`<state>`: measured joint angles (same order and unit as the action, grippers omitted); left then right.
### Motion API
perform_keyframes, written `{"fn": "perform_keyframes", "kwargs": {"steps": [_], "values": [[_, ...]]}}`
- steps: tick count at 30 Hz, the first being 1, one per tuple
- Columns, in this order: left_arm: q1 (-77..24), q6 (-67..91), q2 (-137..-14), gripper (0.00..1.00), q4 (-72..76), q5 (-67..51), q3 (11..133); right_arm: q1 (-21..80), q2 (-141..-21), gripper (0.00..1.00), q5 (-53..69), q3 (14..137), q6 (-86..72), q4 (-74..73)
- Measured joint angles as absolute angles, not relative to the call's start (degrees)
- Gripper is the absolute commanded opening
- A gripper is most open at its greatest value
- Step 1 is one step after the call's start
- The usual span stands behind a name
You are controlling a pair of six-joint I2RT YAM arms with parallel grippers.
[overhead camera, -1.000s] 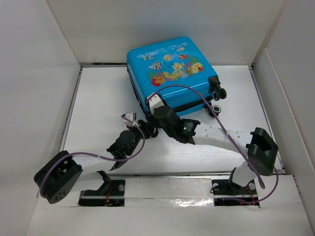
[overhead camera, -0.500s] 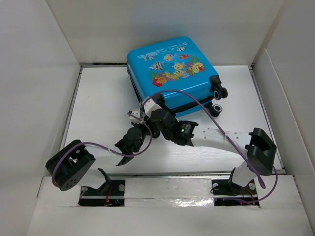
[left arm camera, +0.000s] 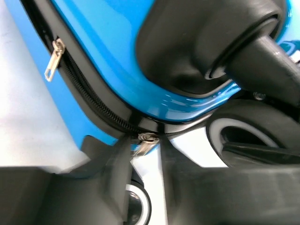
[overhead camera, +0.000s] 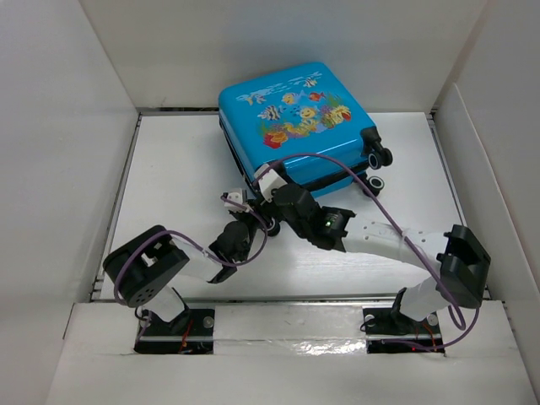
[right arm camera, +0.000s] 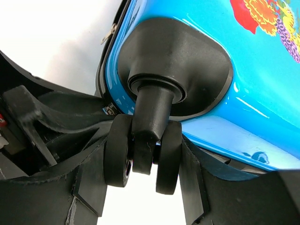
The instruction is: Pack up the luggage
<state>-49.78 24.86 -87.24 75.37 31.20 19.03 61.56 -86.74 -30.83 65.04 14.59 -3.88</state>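
The luggage (overhead camera: 291, 126), bright blue with a fish print, lies flat and closed at the back middle of the table. My right gripper (overhead camera: 268, 181) is at its near left corner. The right wrist view shows that gripper (right arm camera: 143, 157) shut on a black twin wheel (right arm camera: 117, 154) under the blue shell (right arm camera: 262, 84). My left gripper (overhead camera: 249, 211) reaches the same corner from below left. In the left wrist view its tips (left arm camera: 145, 150) are closing on a metal zipper pull (left arm camera: 146, 140) on the black zipper (left arm camera: 89, 93). A second pull (left arm camera: 54, 58) hangs further along the shell (left arm camera: 108, 47).
White walls (overhead camera: 67, 126) close in the table on the left, back and right. The luggage's two other wheels (overhead camera: 377, 158) stick out on its right side. Purple cables (overhead camera: 337, 169) loop over both arms. Bare tabletop (overhead camera: 177, 169) lies left of the luggage.
My left arm's elbow has swung right and its gripper has moved in to the luggage's near left corner. The right arm's elbow has shifted a little right, still holding the wheel.
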Motion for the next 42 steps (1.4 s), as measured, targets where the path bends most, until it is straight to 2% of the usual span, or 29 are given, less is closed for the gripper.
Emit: {"fn": "perform_keyframes", "kwargs": {"steps": [1, 2, 3, 13, 27, 32, 39, 40, 41, 42], "values": [[-49.93, 24.82, -88.01, 0.11, 75.92, 31.70, 19.35, 61.34, -86.15, 0.00, -30.35, 64.49, 14.57, -3.44], [-50.15, 24.93, -88.73, 0.11, 76.58, 31.79, 19.73, 61.10, -85.65, 0.00, -29.95, 64.01, 14.52, -3.05], [-50.37, 24.86, -89.36, 0.00, 76.95, 31.77, 20.14, 60.95, -85.14, 0.00, -29.78, 63.68, 14.41, -3.03], [-50.68, 22.68, -88.68, 0.00, 75.70, 30.83, 20.49, 59.61, -82.63, 0.00, -27.66, 60.80, 13.30, -1.06], [-48.84, 17.61, -71.22, 0.00, 60.66, 23.03, 14.59, 59.64, -67.75, 0.00, -17.89, 49.54, 11.60, -3.07], [-45.32, 18.15, -71.57, 0.00, 58.39, 22.33, 15.57, 59.64, -61.58, 0.00, -15.35, 45.84, 11.35, -5.34], [-40.45, 24.32, -72.73, 0.00, 51.29, 15.88, 20.34, 59.79, -60.82, 0.00, -15.64, 45.23, 11.51, -4.78], [-39.33, 25.50, -72.62, 0.01, 50.35, 15.09, 20.71, 60.07, -60.75, 0.00, -15.75, 45.23, 11.60, -4.64], [-38.37, 26.52, -72.31, 0.12, 49.58, 14.74, 20.84, 60.31, -60.73, 0.00, -15.70, 45.23, 11.64, -4.64], [-37.21, 27.64, -71.61, 0.39, 48.45, 14.90, 20.84, 60.77, -60.71, 0.00, -15.59, 45.23, 11.68, -4.69]]}}
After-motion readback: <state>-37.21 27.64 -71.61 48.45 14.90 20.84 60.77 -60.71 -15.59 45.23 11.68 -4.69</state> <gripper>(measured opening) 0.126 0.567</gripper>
